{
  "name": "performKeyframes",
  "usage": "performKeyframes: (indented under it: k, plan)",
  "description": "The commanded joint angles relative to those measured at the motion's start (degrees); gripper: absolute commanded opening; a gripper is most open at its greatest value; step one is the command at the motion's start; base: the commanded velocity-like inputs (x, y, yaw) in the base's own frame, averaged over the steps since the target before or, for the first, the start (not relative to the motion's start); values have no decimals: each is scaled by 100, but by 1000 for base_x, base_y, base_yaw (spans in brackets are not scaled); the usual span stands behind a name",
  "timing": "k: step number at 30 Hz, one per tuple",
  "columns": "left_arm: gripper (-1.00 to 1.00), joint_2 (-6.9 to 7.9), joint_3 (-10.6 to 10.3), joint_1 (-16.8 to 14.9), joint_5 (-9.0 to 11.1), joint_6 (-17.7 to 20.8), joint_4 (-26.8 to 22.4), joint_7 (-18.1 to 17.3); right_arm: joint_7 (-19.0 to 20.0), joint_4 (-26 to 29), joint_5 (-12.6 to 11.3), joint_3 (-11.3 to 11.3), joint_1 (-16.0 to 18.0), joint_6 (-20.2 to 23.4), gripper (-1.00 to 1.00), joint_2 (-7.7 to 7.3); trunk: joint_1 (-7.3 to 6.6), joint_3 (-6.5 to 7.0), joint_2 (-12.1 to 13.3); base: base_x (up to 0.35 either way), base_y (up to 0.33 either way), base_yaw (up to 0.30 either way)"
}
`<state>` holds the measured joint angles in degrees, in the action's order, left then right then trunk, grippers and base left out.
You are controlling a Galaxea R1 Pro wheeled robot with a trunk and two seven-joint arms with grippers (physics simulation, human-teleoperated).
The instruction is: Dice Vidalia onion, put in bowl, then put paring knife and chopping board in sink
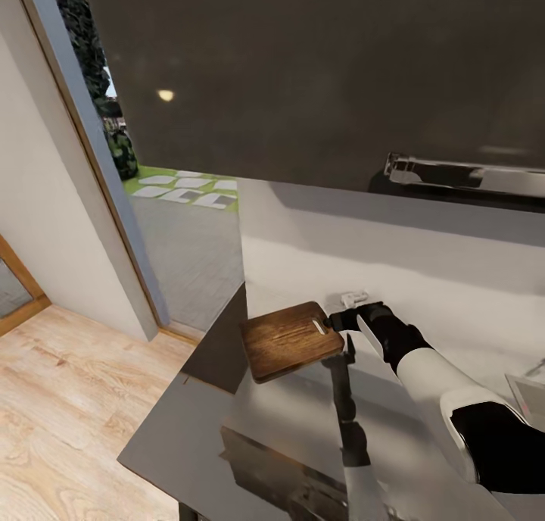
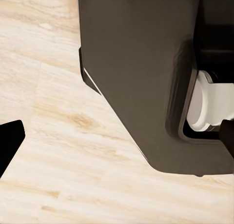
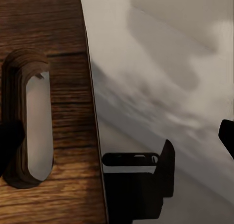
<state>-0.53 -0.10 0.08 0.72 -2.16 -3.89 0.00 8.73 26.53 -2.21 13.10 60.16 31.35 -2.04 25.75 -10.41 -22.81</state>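
Your chopping board (image 1: 291, 341) sits on the worktop (image 1: 227, 422) near its left end, close to the far wall; right gripper (image 1: 341, 320) at the board's right edge.

chopping board (image 1: 291, 341): we see dark brown wood with fine streaked grain, and a pale slot in it
countertop (image 1: 189, 430): we see glossy grey, mirroring dark shapes
right arm (image 1: 431, 377): white shell, black wrist and black gripper (image 1: 338, 322)
floor (image 1: 60, 407): we find pale blond planks with wavy grain
wall behind (image 1: 393, 256): off-white
far left outdoors (image 1: 185, 189): green grass, pale paving stones
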Motion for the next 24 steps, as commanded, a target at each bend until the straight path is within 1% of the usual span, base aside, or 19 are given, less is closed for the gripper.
performKeyframes:
  k: [1,24]
  plan:
    - [100,0,-1,1,7,-11,-6,0,2,10,-22,35,4,29,100,-7,3,-16,-11,0,0,0]
    - [100,-1,0,1,7,-13,-6,0,0,10,-25,35,4,38,100,-7,3,-175,-11,0,0,0]
